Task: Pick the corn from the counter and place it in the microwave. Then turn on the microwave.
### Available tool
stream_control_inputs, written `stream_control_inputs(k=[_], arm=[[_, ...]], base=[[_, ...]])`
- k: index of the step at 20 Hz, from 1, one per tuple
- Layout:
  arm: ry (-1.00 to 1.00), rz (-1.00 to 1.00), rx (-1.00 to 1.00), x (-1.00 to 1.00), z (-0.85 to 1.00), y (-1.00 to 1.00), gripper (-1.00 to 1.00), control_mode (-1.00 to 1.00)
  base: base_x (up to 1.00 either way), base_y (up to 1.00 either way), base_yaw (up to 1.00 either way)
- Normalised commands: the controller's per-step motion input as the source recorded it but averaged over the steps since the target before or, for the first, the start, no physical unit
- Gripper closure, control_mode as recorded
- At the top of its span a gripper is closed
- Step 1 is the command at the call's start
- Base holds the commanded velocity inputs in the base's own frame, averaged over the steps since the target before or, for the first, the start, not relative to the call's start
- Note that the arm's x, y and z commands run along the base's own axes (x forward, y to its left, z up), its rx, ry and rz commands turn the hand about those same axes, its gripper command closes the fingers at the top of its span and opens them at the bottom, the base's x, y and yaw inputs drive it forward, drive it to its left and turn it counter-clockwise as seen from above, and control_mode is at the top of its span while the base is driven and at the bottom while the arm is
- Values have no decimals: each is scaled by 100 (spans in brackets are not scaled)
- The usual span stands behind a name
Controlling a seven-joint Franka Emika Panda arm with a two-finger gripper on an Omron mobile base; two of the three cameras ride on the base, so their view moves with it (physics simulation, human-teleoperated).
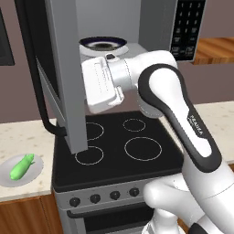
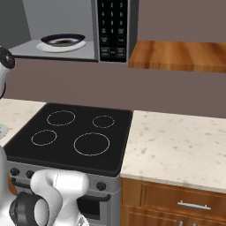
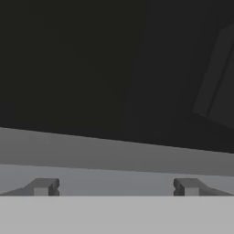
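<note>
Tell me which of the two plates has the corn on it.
The plate on the counter left of the stovetop; the corn lies on it.

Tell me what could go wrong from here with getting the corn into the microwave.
The hand sits right against the open microwave door, with its jaws open and empty; swinging away could knock the door. The corn lies on a small plate at the counter's left end, so a grab might shove the plate. A bowl already inside the microwave leaves little room for the corn.
</note>
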Motion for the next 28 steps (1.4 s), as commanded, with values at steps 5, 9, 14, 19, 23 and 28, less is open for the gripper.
stream_control_inputs(k=[5,9,14,19,23,28], arm=[[0,-1,0,1,0,-22,-100,-100],[0,-2,0,0,0,-26,-100,-100],[0,-4,0,1,0,-30,-100,-100],[0,-8,0,10,-1,-21,-100,-100],[0,-13,0,24,0,-19,-100,-100],[0,-17,0,35,0,-11,-100,-100]], base=[[0,0,0],[0,0,0],[0,0,0],[0,0,0],[0,0,0],[0,0,0]])
